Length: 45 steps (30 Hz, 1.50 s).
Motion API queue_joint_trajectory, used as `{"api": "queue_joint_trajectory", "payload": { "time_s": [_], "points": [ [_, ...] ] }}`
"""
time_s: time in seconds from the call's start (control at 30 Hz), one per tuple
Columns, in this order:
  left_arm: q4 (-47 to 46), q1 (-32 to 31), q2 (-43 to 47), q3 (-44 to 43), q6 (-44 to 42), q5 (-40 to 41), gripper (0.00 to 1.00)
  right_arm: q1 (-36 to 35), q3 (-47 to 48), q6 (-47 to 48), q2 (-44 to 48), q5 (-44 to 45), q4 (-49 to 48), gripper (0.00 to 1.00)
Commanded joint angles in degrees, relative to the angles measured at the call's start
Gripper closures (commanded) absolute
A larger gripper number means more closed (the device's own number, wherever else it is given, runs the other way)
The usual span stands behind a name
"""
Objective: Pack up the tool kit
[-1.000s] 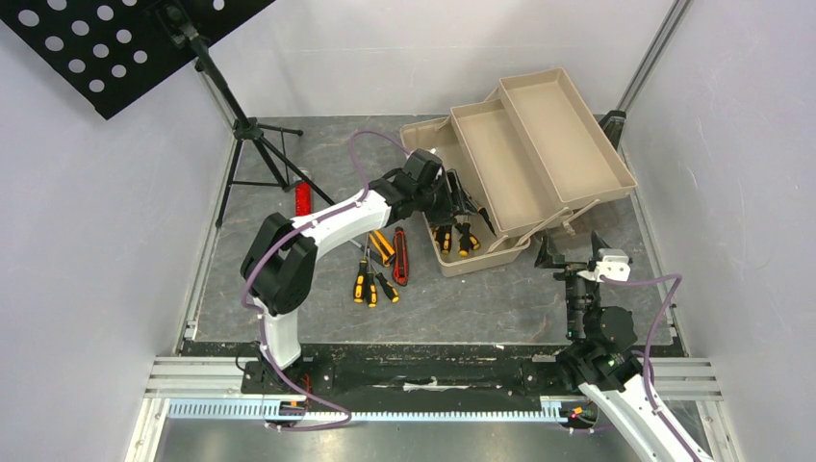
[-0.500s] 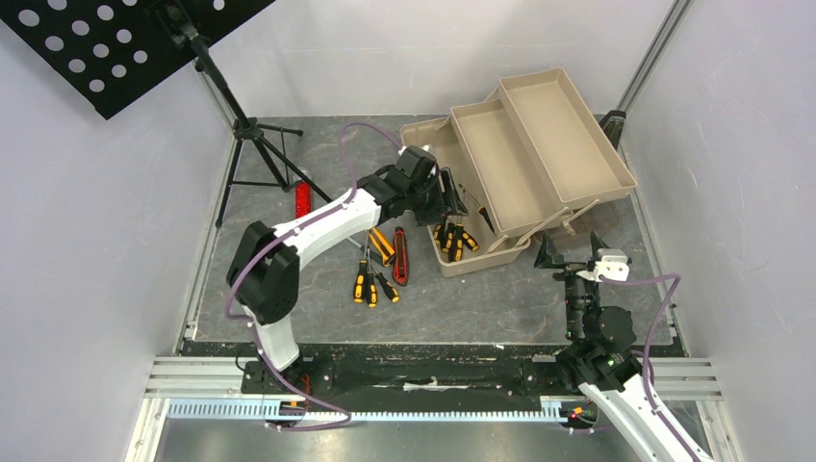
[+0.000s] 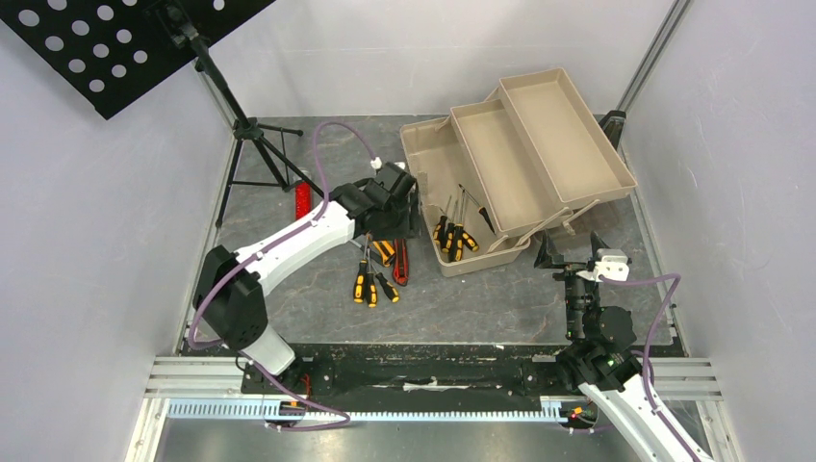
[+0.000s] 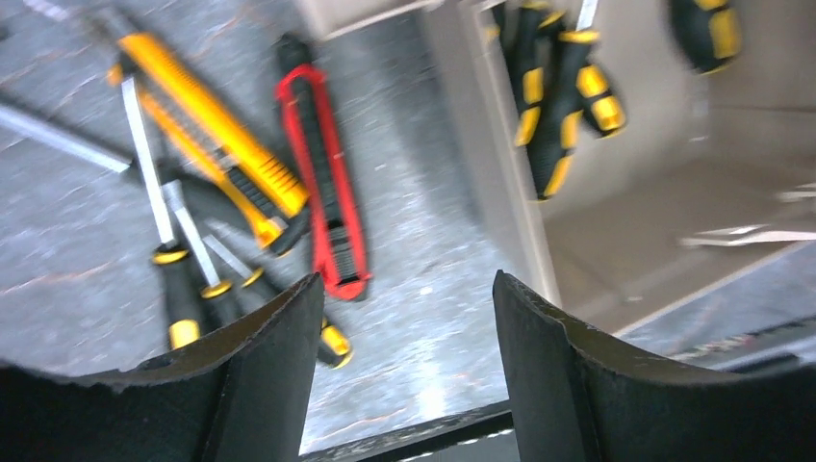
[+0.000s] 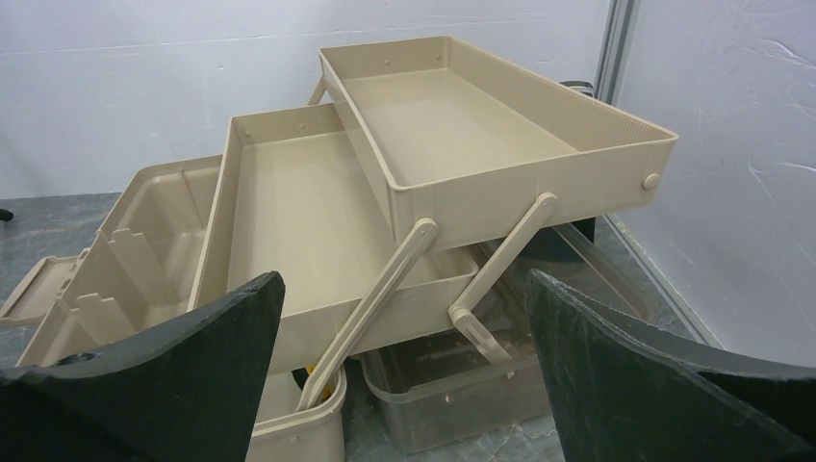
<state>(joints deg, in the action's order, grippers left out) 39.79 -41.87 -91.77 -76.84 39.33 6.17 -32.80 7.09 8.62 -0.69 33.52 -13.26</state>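
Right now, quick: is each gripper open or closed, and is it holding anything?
Left gripper: open, holding nothing.
Right gripper: open, holding nothing.

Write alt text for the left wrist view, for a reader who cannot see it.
The open left gripper hovers over a red knife, an orange knife and loose screwdrivers on the grey table. To the right, the tan toolbox holds packed screwdrivers.

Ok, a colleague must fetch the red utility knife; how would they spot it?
Start at the open tan toolbox at the far right. On the grey tabletop, just left of its near end, lie screwdrivers and two knives. The red utility knife is closest to the box, beside the orange utility knife, and the only red-edged one.
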Motion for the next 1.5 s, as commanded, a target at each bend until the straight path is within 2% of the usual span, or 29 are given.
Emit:
{"api": "queue_joint_trajectory", "payload": {
  "time_s": [0.0,0.3,0.43,0.77,1.13,1.3,1.47],
  "points": [
    [7.54,-0.15,4.67,3.87,-4.27,7.87,0.30,-0.35,-0.12,0.43,2.10,1.14,-2.16,0.02],
    [9.24,2.03,8.98,14.00,-4.18,11.57,0.34,-0.34,-0.07,0.34,2.10,1.10,-2.24,0.02],
    [6.30,4.67,8.55,17.88,-4.66,8.42,0.37,-0.34,-0.14,0.41,2.10,1.10,-2.26,0.02],
    [2.62,8.13,3.81,21.57,-5.32,4.41,0.42,-0.29,-0.11,0.44,2.20,1.25,-2.15,0.02],
    [-0.77,14.93,4.51,27.28,-6.34,2.26,0.47,-0.34,-0.07,0.52,2.24,1.42,-2.07,0.02],
    [-2.36,15.24,3.05,27.48,-6.80,0.37,0.49,-0.33,-0.08,0.53,2.13,1.43,-2.08,0.02],
    [-3.35,15.24,1.33,27.18,-7.28,-1.67,0.62,-0.36,-0.06,0.52,2.23,1.39,-2.09,0.02]
  ]
}}
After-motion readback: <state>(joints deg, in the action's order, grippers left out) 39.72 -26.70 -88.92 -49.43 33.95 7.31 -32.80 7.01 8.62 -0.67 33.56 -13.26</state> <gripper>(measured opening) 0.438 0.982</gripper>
